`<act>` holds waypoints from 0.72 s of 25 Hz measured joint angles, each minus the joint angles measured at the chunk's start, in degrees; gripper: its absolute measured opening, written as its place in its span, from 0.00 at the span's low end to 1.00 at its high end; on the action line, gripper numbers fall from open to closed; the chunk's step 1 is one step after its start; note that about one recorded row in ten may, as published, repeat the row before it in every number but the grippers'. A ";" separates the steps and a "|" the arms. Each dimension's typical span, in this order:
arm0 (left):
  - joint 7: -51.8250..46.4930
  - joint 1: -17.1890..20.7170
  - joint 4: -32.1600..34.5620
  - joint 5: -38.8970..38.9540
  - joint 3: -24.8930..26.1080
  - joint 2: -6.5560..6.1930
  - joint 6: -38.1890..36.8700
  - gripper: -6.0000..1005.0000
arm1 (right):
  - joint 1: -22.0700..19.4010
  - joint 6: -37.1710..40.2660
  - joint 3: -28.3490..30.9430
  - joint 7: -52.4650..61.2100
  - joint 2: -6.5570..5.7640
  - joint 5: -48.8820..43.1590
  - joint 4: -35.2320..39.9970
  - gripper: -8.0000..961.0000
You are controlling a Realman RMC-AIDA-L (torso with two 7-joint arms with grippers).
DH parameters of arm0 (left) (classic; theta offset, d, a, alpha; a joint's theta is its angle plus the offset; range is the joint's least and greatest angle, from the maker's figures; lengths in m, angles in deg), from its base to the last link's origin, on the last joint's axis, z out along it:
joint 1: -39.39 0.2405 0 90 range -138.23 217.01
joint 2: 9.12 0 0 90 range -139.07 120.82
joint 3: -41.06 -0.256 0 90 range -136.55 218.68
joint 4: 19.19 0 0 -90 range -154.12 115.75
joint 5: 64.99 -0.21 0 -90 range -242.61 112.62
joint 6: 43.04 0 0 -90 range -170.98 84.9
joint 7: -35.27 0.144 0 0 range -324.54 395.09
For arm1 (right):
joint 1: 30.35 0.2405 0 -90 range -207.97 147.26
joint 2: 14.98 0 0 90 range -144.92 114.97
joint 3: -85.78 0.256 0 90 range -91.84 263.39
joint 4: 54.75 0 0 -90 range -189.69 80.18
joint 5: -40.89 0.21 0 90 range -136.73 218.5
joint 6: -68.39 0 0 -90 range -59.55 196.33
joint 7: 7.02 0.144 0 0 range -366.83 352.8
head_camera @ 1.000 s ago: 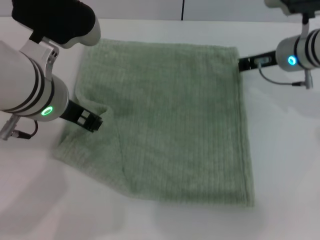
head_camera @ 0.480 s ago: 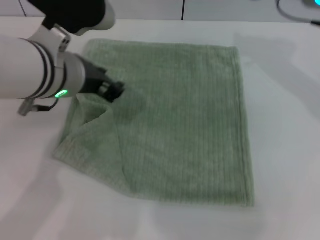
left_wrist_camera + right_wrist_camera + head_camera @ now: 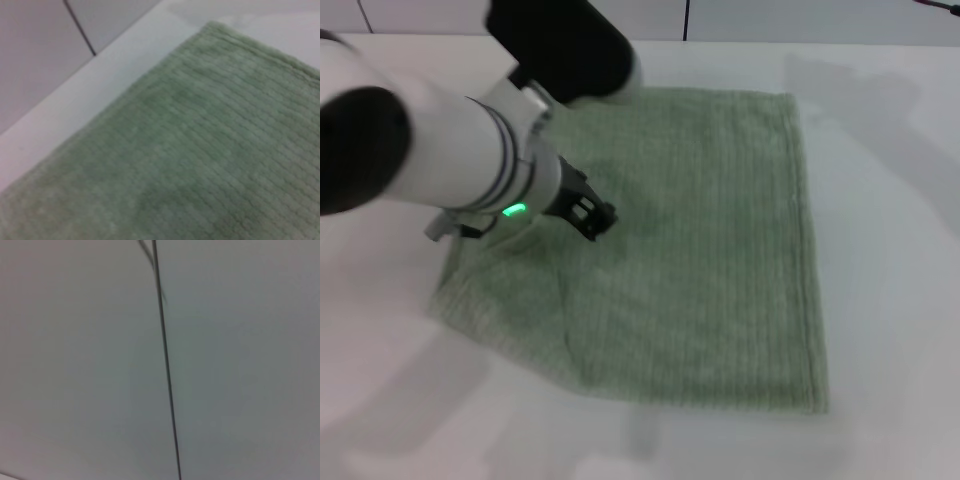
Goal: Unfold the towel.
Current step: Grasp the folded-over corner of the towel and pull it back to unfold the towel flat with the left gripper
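While my left gripper (image 3: 592,215) hovers over the towel (image 3: 690,240), jaws state unclear, this soft, limp cloth needs pinching at its hem.

I'm seeing my left arm reaching in from the far left, its white forearm angling across and the green wrist light glowing. The left gripper (image 3: 592,213) is pointing down and to the right, and I can make out its fingers. My right arm isn't showing.
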 joint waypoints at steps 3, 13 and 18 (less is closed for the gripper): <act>-0.33 -1.30 2.92 -0.01 -1.32 0.05 -0.66 0.46 | 0.00 0.06 0.14 0.00 -0.03 0.04 0.26 0.01; -2.65 -6.10 15.63 -0.25 0.25 -0.35 0.48 0.47 | -0.11 -0.09 0.63 -0.13 -0.09 -0.30 1.19 0.01; -2.66 -6.51 15.43 -0.33 1.67 -0.63 4.65 0.47 | 0.21 0.18 0.78 -0.15 -0.16 -0.36 1.96 0.01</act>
